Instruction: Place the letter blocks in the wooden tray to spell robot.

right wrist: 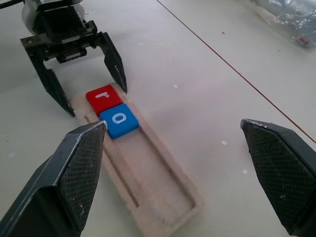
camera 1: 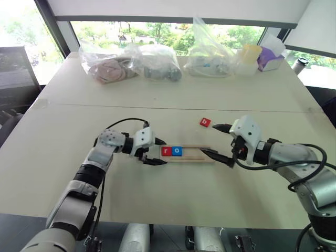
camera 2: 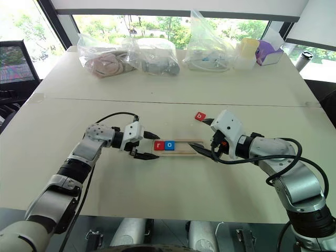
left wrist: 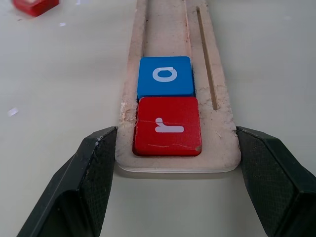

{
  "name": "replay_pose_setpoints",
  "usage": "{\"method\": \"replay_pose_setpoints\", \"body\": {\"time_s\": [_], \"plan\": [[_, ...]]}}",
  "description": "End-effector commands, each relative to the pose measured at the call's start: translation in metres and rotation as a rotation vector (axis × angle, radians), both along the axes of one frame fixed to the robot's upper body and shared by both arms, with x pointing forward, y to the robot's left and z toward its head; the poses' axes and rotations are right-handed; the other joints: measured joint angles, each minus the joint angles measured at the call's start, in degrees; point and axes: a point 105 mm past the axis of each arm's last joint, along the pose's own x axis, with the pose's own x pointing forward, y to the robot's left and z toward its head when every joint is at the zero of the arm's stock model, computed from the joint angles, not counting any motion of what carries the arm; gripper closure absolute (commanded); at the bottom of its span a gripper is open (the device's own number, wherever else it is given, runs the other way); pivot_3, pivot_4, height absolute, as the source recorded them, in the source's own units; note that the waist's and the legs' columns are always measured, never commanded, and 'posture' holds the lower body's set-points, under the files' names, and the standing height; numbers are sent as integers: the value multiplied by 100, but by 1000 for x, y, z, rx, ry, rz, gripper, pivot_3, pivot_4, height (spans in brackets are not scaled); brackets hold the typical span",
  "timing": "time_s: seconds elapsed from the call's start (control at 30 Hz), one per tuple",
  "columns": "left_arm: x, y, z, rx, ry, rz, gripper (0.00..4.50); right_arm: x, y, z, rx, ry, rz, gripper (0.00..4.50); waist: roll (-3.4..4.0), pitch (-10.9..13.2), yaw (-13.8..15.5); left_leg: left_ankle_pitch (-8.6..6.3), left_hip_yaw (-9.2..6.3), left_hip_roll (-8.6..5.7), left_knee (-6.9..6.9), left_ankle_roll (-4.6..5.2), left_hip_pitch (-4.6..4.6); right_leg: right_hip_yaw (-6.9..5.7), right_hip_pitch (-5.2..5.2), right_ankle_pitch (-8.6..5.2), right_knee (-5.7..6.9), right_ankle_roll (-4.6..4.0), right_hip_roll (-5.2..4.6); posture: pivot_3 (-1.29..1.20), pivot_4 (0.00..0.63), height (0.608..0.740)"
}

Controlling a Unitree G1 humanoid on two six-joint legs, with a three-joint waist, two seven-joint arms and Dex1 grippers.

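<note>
The wooden tray [camera 1: 195, 154] lies mid-table with a red r block [camera 1: 166, 151] and a blue o block [camera 1: 177, 151] side by side at its left end. A red b block [camera 1: 205, 123] rests loose on the table beyond the tray. My left gripper [camera 1: 164, 151] is closed on the tray's left end, its fingers against both sides. They press on it. My right gripper [camera 1: 211, 140] hovers open over the tray's right end, holding nothing. The rest of the tray's slot [right wrist: 153, 173] is bare.
Several clear plastic bags [camera 1: 157, 62] line the table's far side, with a yellow cup [camera 1: 251, 53] and a purple box [camera 1: 270, 56] at the back right. A seam [camera 1: 173, 107] crosses the table behind the tray. A black chair [camera 1: 16, 68] stands at the left.
</note>
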Motion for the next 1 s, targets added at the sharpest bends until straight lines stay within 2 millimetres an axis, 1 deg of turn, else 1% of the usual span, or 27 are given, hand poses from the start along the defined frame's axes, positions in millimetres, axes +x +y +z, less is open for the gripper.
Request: {"method": "replay_pose_setpoints", "body": {"time_s": [0.03, 0.2, 0.3, 0.77, 0.83, 0.87, 1.0], "plan": [[-24, -13, -30, 79, 86, -73, 1356, -3, -2, 12, 3, -61, -7, 0, 0, 0, -1, 0, 0, 0, 0, 0, 0, 0, 0, 0, 0, 0, 0, 0, 150, 740], [-35, -17, -36, 86, 91, -92, 1356, -5, -1, 10, 9, -57, -14, 0, 0, 0, -4, 0, 0, 1, -1, 0, 0, 0, 0, 0, 0, 0, 0, 0, 150, 740], [-37, -18, -37, 89, 87, -99, 1356, -6, -1, 10, 10, -55, -15, 0, 0, 0, -2, 0, -1, 1, -2, 0, 1, 0, 0, -1, -1, 1, 0, 0, 150, 740], [-33, -17, -40, 123, 57, -83, 1356, -4, -2, 11, 7, -58, -19, 0, 0, 0, 2, -1, -1, 0, -2, 0, 3, 0, 4, -2, -4, 2, -1, 0, 150, 740], [-33, -17, -40, 124, 58, -78, 317, -4, -2, 11, 8, -59, -17, 0, 1, 0, 4, -1, -2, 0, -2, 0, 5, 0, 9, -4, -6, 5, -1, 0, 150, 740], [-33, -17, -40, 125, 60, -76, 22, -4, -1, 11, 8, -59, -16, 0, 0, 0, 4, -1, -2, 0, -2, 0, 5, 0, 10, -4, -7, 5, -1, 0, 150, 740], [-35, -15, -42, 137, 72, -77, 22, -4, 0, 11, 10, -59, -13, 0, 1, -1, 2, -1, -2, 0, -2, 0, 5, 0, 10, -3, -11, 3, -1, 0, 150, 740]]}}
